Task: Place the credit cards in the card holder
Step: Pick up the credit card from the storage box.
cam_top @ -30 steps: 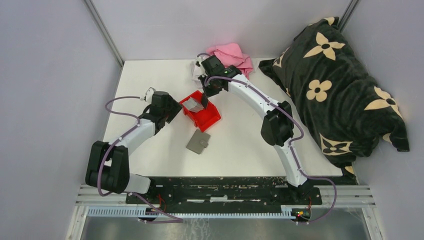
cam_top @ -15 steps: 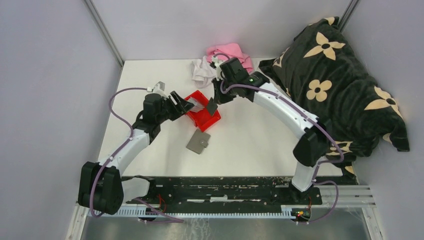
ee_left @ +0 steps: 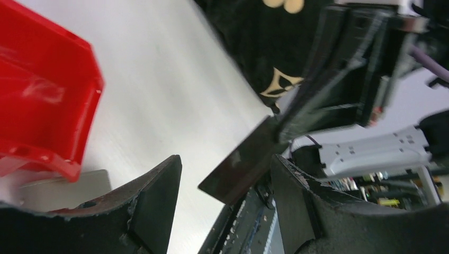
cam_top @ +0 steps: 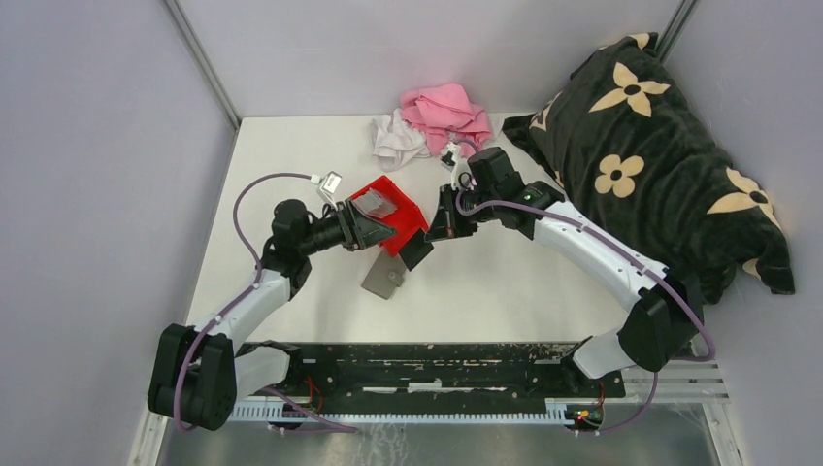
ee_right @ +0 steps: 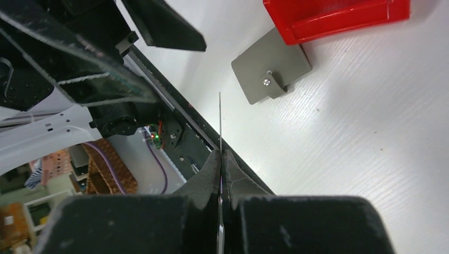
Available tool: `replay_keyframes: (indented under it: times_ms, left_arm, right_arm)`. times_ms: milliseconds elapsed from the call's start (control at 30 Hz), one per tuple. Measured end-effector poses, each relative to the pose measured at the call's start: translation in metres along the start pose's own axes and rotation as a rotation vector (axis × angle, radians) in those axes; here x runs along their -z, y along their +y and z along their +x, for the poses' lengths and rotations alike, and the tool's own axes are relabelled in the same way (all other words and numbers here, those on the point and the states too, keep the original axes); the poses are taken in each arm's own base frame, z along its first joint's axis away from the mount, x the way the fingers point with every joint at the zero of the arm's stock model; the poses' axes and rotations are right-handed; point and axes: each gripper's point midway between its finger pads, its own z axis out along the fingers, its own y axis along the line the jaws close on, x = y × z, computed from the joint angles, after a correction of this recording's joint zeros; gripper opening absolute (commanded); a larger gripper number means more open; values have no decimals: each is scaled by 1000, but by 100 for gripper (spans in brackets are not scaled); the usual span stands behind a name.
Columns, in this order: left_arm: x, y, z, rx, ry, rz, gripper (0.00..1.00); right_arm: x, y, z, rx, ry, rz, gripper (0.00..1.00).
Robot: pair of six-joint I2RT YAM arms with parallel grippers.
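My right gripper is shut on one thin dark credit card, held in the air just right of the red bin. The right wrist view shows that card edge-on. My left gripper stands open in front of the bin, and the card's free end hangs just beyond its fingertips without touching them. More grey credit cards lie in the bin. The card holder lies shut and flat on the table below both grippers.
A pink and white cloth pile lies at the table's back edge. A black flowered blanket covers the right side. The red bin sits close to the left fingers, and the dark base rail runs along the near edge.
My right gripper has carried the card from the bin out to the front right. My left gripper has swung right along the bin's front toward the card and opened a little wider.
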Motion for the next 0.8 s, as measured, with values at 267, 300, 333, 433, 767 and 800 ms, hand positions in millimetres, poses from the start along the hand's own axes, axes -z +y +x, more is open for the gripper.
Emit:
replay_keyframes:
  times_ms: [267, 300, 333, 433, 767, 800]
  left_arm:
    - [5, -17, 19, 2, 87, 118, 69]
    - [5, -16, 21, 7, 97, 121, 68]
    - [5, -16, 22, 11, 104, 124, 68]
    - [5, -14, 24, 19, 113, 123, 68]
    - [3, -10, 32, 50, 151, 128, 57]
    - [3, -10, 33, 52, 154, 130, 55]
  right_arm:
    - [-5, -1, 14, -130, 53, -125, 1]
    - [-5, 1, 16, -139, 60, -146, 1]
    - [-5, 3, 17, -145, 66, -163, 1]
    - [-6, 10, 20, -172, 81, -216, 1]
    - [-2, 28, 14, -200, 91, -338, 1]
    - [-4, 29, 14, -204, 97, -346, 1]
